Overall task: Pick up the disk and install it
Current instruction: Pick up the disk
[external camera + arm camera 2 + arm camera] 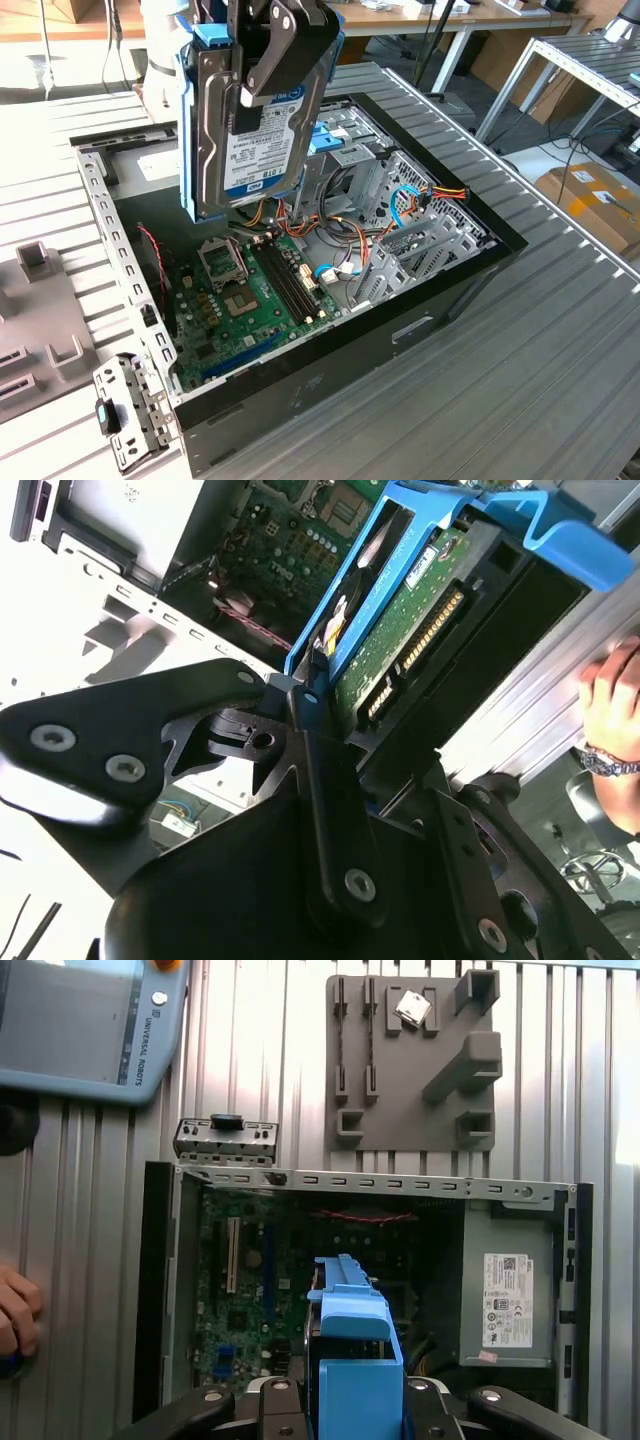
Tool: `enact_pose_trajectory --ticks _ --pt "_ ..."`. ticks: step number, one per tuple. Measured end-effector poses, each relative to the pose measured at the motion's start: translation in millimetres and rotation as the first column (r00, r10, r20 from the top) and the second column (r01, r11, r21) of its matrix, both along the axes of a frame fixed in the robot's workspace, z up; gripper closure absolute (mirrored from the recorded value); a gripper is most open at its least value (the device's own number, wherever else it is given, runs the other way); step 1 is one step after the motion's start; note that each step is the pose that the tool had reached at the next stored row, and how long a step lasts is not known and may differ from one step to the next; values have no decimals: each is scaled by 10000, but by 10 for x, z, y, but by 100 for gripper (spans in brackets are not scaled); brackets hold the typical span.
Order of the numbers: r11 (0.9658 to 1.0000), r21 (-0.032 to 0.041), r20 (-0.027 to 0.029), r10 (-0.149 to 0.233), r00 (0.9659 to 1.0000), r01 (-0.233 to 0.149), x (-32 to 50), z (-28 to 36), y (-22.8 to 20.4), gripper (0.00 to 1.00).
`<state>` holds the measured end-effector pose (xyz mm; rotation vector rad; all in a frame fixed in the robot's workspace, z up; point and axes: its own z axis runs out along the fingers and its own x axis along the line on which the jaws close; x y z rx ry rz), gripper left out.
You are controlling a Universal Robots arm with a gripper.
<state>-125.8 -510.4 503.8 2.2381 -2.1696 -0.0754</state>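
Exterior view first: we see a ribbed metal surface point(560, 380) carrying an open black computer case point(330, 385), lying on its side with its inside facing up. A green motherboard point(250, 300) covers the case floor. A bare metal drive cage point(400, 190) with loose coloured cables sits toward the exterior view's right. In the first wrist view we make out a grey power-supply box point(505, 1270) with a white sticker in one corner of the case. Beside the case a grey moulded fixture plate point(410, 1060) lies flat on the surface, and a grey teach pendant point(80, 1020) rests near it.

We find the disk point(255, 130) in the air above the open case, held on edge. Its white-and-blue label faces the exterior camera, its blue side rails run up both long edges, and its lower end hangs over the motherboard, just beside the drive cage. The black jaws are pinching the disk across its flat faces. In the second wrist view we see its green circuit-board side and connector row.

A small perforated metal bracket point(125, 415) with a black knob lies against the case's outer corner. A person's hand point(610, 710) wearing a patterned wristband rests on the surface, apart from the case.
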Motion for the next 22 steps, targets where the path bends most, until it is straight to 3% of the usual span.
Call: enact_pose_trajectory --ticks 9,22 --pt "10000 0 0 0 10000 0 3 -44 -109 64" --pt "10000 0 0 0 10000 0 5 -96 -352 64"
